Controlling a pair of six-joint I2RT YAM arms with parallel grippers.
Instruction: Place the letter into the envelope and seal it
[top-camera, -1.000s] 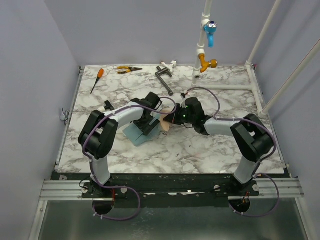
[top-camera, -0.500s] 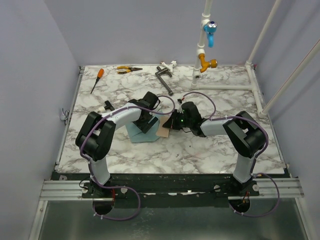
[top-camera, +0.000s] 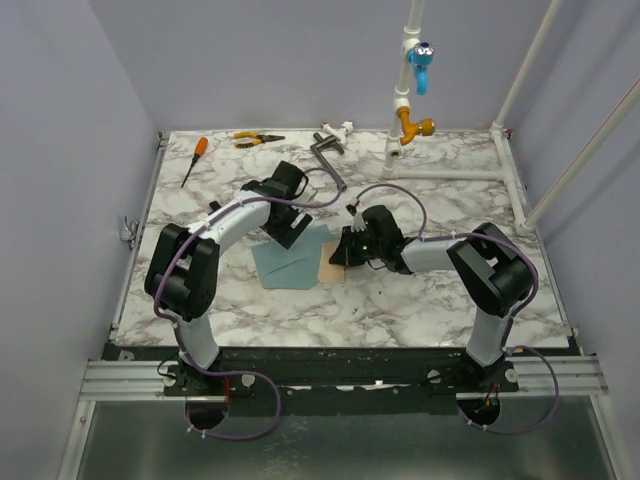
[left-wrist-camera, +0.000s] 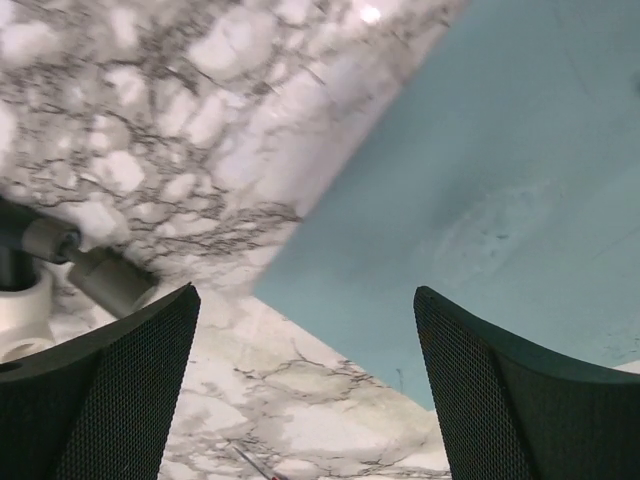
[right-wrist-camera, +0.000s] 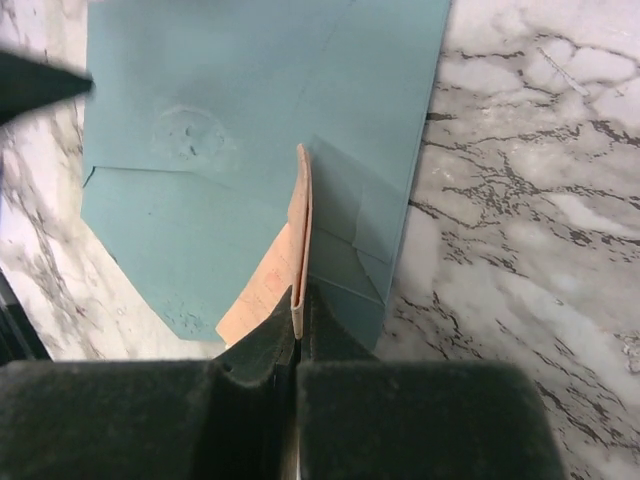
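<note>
The teal-blue envelope (top-camera: 293, 256) lies flat on the marble table, flap open; it fills much of the left wrist view (left-wrist-camera: 500, 180) and the right wrist view (right-wrist-camera: 260, 130). The peach letter (top-camera: 332, 262) sits at the envelope's right edge; the right wrist view shows it (right-wrist-camera: 300, 250) standing on edge over the envelope. My right gripper (right-wrist-camera: 300, 325) is shut on the letter's near edge (top-camera: 345, 250). My left gripper (top-camera: 283, 222) is open and empty, above the envelope's far corner, jaws wide apart in its wrist view (left-wrist-camera: 305, 400).
At the back of the table lie an orange-handled screwdriver (top-camera: 193, 160), pliers (top-camera: 255, 139) and a grey metal handle (top-camera: 328, 160). A white pipe stand with blue and orange valves (top-camera: 408, 90) rises at the back right. The table (top-camera: 440, 300) edges are flat.
My left gripper has lifted off the envelope and moved slightly back. The envelope now lies more exposed and flatter. My right gripper has come down with the letter.
</note>
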